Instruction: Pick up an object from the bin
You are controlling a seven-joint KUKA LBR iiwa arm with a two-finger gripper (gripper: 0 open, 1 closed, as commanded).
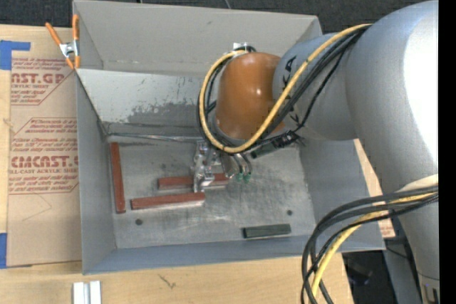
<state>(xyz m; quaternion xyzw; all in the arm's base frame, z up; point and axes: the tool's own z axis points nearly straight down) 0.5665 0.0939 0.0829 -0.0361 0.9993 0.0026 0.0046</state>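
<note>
1. the gripper sat low over the floor of the grey metal bin, at the right end of a short reddish-brown flat strip, beside a longer reddish-brown strip.
2. whether it was spread or pressed together could not be told.
3. this looked like the grasping step; next called for a firm pinch, then a straight lift.
</note>
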